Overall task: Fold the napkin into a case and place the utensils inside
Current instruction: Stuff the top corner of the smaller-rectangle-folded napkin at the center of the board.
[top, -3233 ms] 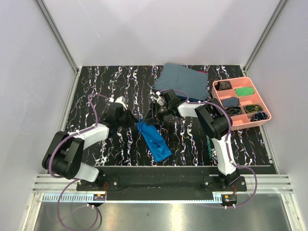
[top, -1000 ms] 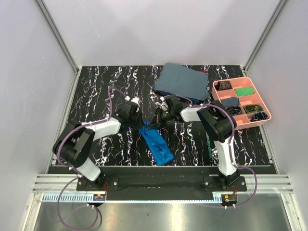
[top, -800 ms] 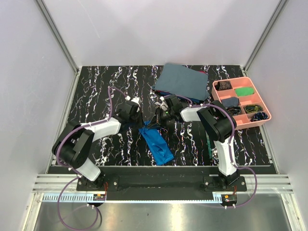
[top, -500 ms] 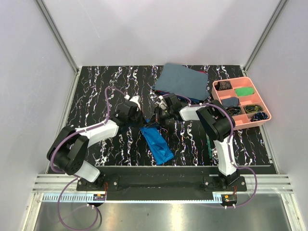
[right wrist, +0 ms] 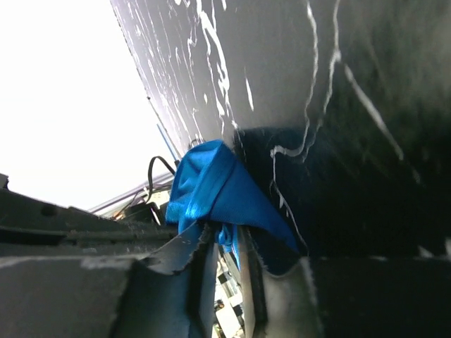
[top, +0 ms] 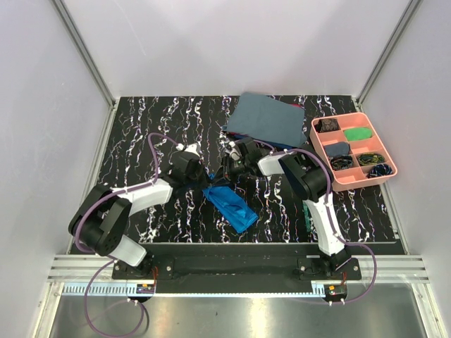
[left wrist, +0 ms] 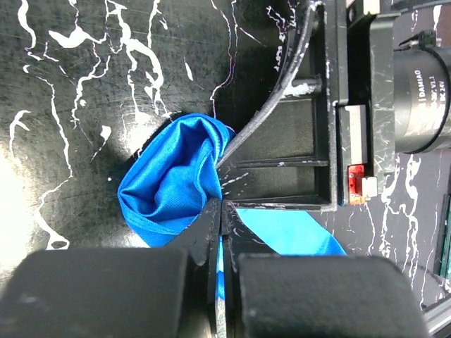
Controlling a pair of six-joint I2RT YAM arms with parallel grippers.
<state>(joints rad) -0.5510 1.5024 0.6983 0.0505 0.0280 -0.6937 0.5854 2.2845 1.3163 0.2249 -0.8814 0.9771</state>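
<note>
**Top:** napkin (top: pixel 230 206) lies as a narrow blue strip, slanted, front-centre of the black marbled table (top: pixel 141 134), betw. the arms. L gripper (top: pixel 202 184) and R gripper (top: pixel 227 176) both sit at its far end. Thin green strip by R arm is prob. the green-handled utensil (top: pixel 304 213), well apart from the cloth.

**L wrist:** L gripper (left wrist: pixel 217 211) has fingers together, pinching the napkin (left wrist: pixel 169 184) edge; cloth is bunched there.

**R wrist:** R gripper (right wrist: pixel 225 236) jaws are slightly apart w/ a napkin (right wrist: pixel 211 183) corner between them; can't tell if it's gripped.

**Progress, my read:** folding mostly done, case end unfinished, no cutlery in yet.
</note>
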